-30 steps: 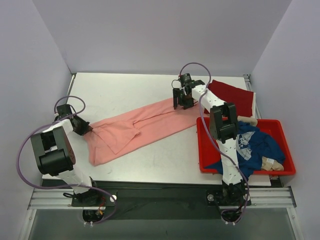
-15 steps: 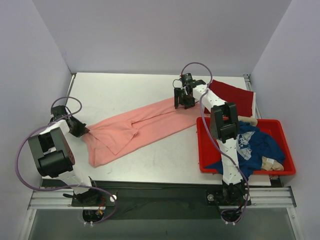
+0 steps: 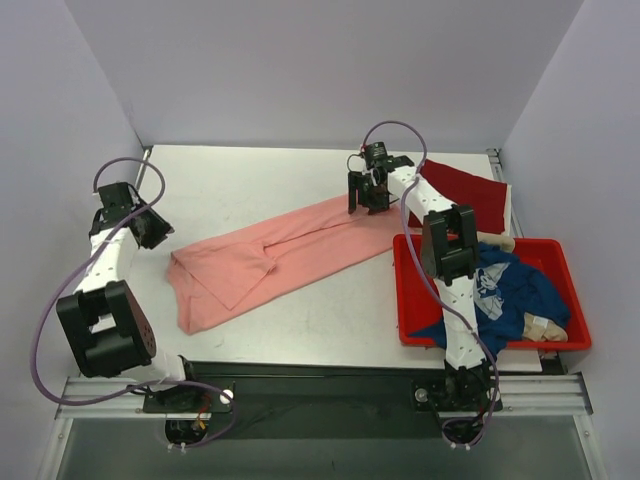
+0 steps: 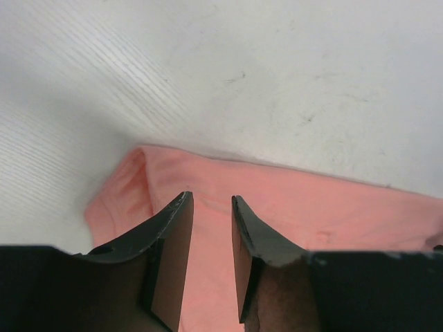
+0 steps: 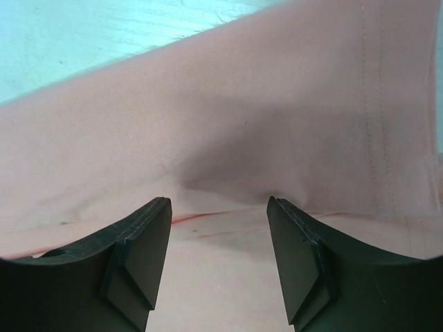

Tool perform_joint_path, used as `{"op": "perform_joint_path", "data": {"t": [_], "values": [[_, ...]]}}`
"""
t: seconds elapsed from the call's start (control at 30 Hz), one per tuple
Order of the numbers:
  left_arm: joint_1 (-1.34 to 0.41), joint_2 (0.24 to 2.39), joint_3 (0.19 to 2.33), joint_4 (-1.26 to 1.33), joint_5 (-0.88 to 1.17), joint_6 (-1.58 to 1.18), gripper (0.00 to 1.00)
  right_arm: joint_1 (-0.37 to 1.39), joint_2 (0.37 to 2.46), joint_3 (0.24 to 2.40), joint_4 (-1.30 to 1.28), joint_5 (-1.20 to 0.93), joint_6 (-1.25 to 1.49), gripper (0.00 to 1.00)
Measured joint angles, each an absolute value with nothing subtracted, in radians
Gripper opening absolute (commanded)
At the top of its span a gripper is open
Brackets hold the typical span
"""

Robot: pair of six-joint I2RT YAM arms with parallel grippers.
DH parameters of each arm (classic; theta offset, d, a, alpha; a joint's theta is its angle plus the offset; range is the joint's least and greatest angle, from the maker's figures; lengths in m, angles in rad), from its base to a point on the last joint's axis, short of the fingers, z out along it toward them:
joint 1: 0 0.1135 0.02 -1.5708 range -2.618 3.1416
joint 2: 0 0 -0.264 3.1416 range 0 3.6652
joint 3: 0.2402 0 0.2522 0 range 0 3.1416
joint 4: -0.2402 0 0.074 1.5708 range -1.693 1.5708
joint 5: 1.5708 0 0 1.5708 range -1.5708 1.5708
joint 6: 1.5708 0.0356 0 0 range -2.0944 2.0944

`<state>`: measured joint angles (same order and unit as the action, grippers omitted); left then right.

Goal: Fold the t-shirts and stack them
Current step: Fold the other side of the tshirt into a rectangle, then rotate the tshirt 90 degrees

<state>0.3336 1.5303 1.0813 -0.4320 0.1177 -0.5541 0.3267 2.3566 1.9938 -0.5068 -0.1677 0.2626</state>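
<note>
The salmon-pink t-shirt (image 3: 285, 252) lies stretched in a long diagonal band across the table, its left end folded over. My left gripper (image 3: 158, 232) hovers just off that left end, its jaws a narrow gap apart and empty; the left wrist view (image 4: 211, 199) shows pink cloth (image 4: 318, 207) beyond them. My right gripper (image 3: 366, 200) is open over the shirt's right end, with cloth (image 5: 242, 117) between and below the fingers (image 5: 219, 202). The dark red t-shirt (image 3: 465, 190) lies flat at the back right. The navy blue t-shirt (image 3: 512, 285) is crumpled in the tub.
The red plastic tub (image 3: 398, 290) stands at the front right beside the right arm and also holds a beige cloth (image 3: 545, 325). Bare white table (image 3: 250, 185) lies behind the pink shirt. Grey walls close in the left, back and right.
My left gripper has let go of the pink shirt's left corner and risen almost straight up, away from it. The shirt's left end has slackened. The right gripper has barely shifted.
</note>
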Motion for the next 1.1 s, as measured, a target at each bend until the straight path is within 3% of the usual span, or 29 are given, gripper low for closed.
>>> {"op": "perform_joint_path", "data": {"t": [0.37, 0.57, 0.8, 1.1], "values": [[0.109, 1.412, 1.034, -0.457, 0.058, -0.616, 0.4, 0.327, 2.33, 2.038, -0.524, -0.233, 0.257, 0.59], [-0.069, 1.52, 0.959, -0.392, 0.138, -0.721, 0.39, 0.327, 2.341, 2.099, -0.522, -0.253, 0.234, 0.59], [-0.06, 1.703, 0.957, -0.337, 0.199, -0.753, 0.35, 0.321, 2.373, 2.065, -0.52, -0.289, 0.234, 0.59], [0.054, 1.79, 1.016, -0.323, 0.307, -0.73, 0.35, 0.32, 2.365, 1.967, -0.51, -0.35, 0.262, 0.58]]}}
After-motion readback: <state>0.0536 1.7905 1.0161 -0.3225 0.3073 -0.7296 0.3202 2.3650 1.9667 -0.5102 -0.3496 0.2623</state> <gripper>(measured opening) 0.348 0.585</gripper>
